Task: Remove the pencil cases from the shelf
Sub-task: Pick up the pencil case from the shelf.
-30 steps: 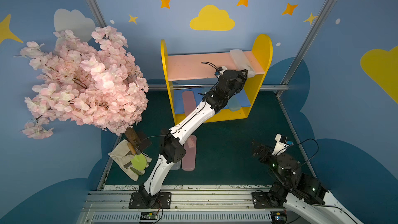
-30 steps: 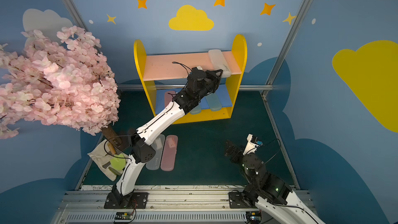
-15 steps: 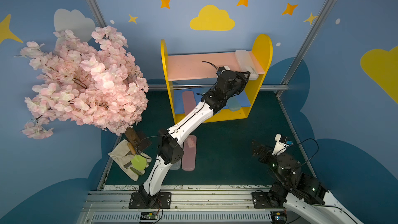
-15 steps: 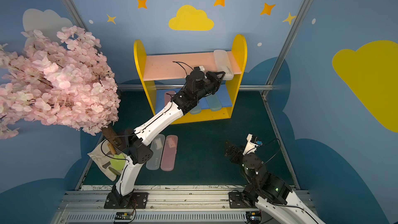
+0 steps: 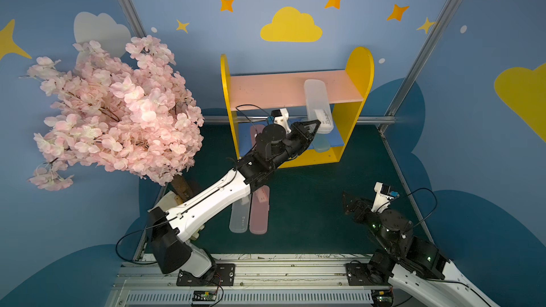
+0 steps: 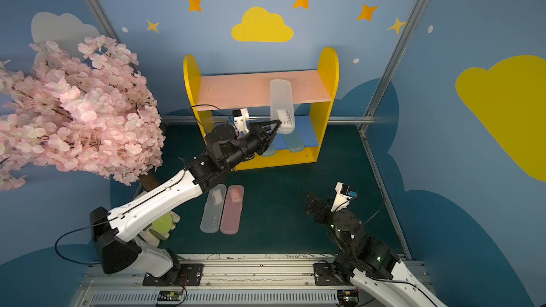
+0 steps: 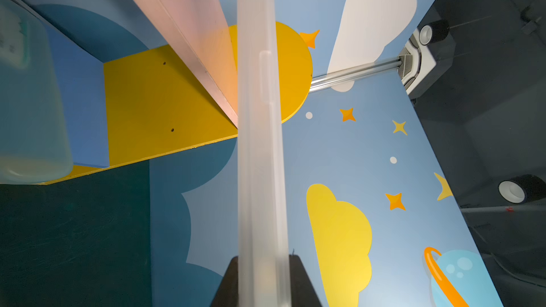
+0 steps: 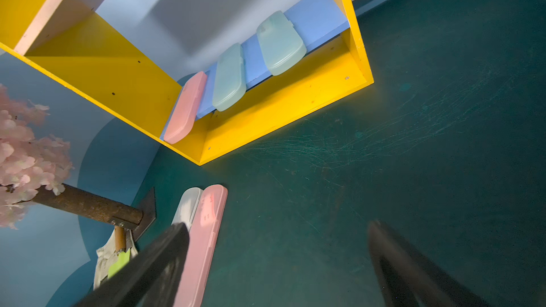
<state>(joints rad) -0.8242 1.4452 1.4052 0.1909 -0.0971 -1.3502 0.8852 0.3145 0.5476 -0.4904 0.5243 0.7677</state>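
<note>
Frosted clear plastic in the grip: the left gripper [image 5: 315, 124] is clamped tight on the near end of a clear pencil case [image 5: 316, 100]. In both top views that case lies lengthwise across the pink upper board [image 5: 266, 88] of the shelf [image 5: 359, 64], close to the right-hand yellow side panel. Its far end sits over the board and its near end juts well out past the front edge. I cannot tell whether the far end touches the board or is raised just off it. In the left wrist view the case [image 7: 260, 143] runs edge-on, straight out from between the dark fingers [image 7: 229, 286].

Down on the blue lower board [image 8: 313, 13] three cases are lined up. A pink case [image 8: 186, 107] lies at the left end, then a teal case [image 8: 230, 78], then a second teal case [image 8: 280, 44]. All three poke out over the front edge.

On the green mat [image 5: 310, 202], in front of the shelf, two cases lie side by side and touching: a clear floor case [image 6: 213, 211] and a pink floor case [image 6: 233, 209]. The left arm's white forearm crosses above their far ends.

Over to the right gripper [image 8: 277, 225]: jaws spread wide with nothing between them, well above bare mat and well apart from the shelf. The pink blossom tree [image 5: 118, 107] stands at the left side.
</note>
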